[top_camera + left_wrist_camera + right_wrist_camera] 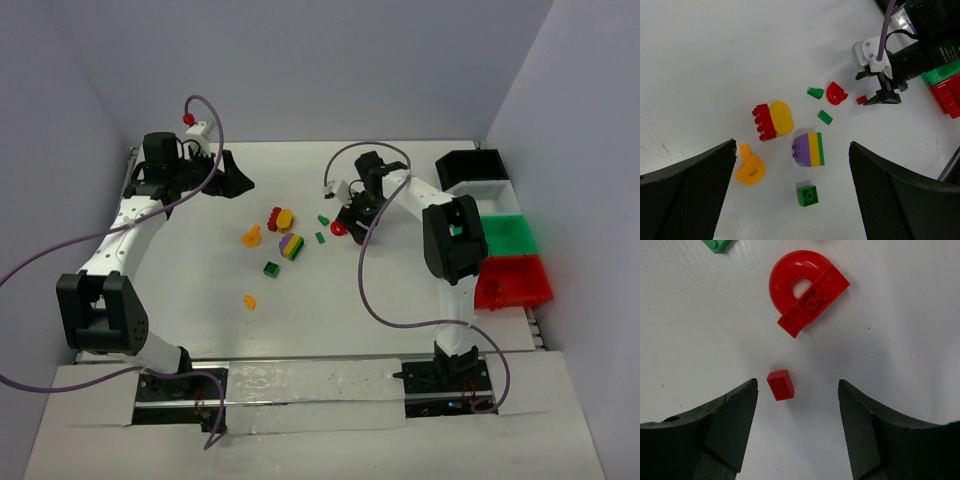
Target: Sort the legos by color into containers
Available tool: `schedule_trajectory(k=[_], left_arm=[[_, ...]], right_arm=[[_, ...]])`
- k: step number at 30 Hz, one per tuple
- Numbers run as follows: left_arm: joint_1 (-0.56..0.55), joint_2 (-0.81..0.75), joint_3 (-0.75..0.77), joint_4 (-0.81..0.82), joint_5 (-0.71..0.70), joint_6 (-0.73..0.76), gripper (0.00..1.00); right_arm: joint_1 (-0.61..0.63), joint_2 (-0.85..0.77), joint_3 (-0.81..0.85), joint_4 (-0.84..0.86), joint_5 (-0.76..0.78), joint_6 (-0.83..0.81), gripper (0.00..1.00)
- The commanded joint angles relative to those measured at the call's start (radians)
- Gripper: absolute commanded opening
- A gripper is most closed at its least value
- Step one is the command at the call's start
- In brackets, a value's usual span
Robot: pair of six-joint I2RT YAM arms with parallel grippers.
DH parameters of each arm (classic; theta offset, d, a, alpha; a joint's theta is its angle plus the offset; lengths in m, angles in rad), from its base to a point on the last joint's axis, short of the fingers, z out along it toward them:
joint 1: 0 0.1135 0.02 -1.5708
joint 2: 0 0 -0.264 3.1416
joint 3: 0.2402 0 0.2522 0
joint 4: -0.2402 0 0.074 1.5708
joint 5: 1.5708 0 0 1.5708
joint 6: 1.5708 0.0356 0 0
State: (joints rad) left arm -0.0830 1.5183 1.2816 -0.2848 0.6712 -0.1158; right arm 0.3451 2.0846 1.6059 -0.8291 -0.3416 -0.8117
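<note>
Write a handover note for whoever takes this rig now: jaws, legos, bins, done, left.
Left gripper: jaws open, empty, at far left, away from the pile.
Right gripper: jaws open, small red plastic brick lying between them, not gripped; red plastic arch piece just beyond.
Loose mid-table: purple-yellow-green stacked block, green square brick, orange curved piece, others.
Row of four open plastic bins at right: red bricks visible inside the red one.
Done: some red bricks sorted. Left: everything else; likely that red brick to the red plastic bin first.
</note>
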Motion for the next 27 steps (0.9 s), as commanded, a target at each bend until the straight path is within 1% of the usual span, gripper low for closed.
schedule_trajectory(k=[1,9,10,12,20,24,27], left_arm=[[0.009,0.008,0.051,0.01,0.022,0.016,0.99],[0.009,0.016,0.062,0.003,0.019,0.016,0.99],[0.009,0.017,0.064,0.001,0.018,0.018,0.99],[0.009,0.017,0.065,-0.001,0.015,0.018,0.99],[0.011,0.034,0.081,-0.004,0.021,0.01,0.99],[0.011,0.04,0.088,-0.006,0.018,0.011,0.99],[0.011,0.04,0.093,-0.011,0.016,0.014,0.99]], right_arm=[[0.024,-0.004,-0.012,0.0,0.032,-0.052,0.72],[0.035,0.025,-0.003,-0.016,0.046,-0.058,0.63],[0.035,0.032,0.003,-0.024,0.055,-0.061,0.6],[0.038,0.036,0.001,-0.028,0.064,-0.066,0.57],[0.048,0.035,-0.021,-0.041,0.098,-0.081,0.53],[0.056,0.034,-0.032,-0.04,0.111,-0.085,0.47],[0.061,0.031,-0.036,-0.042,0.122,-0.085,0.46]])
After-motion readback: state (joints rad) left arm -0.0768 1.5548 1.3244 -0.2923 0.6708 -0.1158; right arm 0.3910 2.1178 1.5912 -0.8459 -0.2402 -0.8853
